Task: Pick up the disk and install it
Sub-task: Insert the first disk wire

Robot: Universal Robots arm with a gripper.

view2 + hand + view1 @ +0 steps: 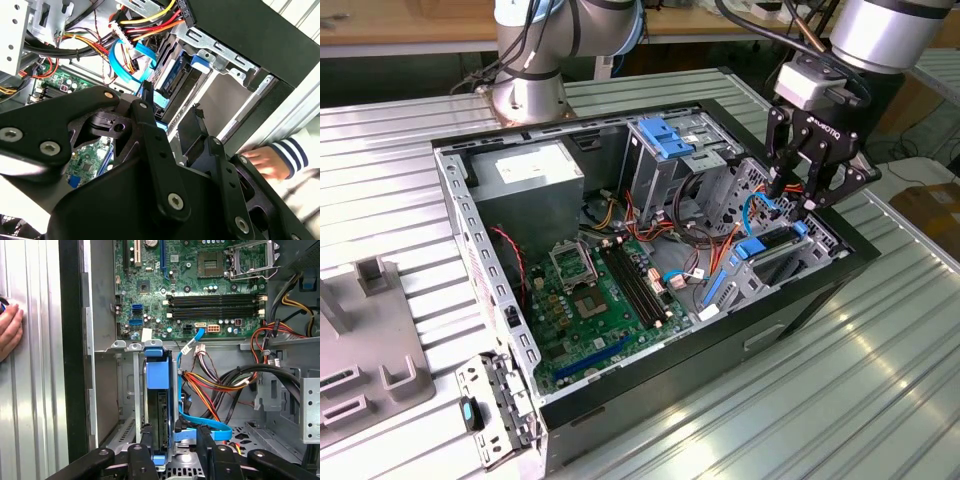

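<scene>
Hovering with jaws apart, the black pincer (pixel 797 198) sits just above the flat grey metal disk (pixel 159 385) in its bright blue carrier, standing edge-up in the drive bay (pixel 107 390) at the exterior view's right. Closing skewed could snag the light-blue flat cable (pixel 215 429) beside it.

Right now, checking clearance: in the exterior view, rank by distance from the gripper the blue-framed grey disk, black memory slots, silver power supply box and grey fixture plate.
From the gripper:
1. Blue-framed grey disk, just under it.
2. Black memory slots, mid-case.
3. Silver power supply box, case's far corner.
4. Grey fixture plate, outside the case, exterior view's left.
</scene>
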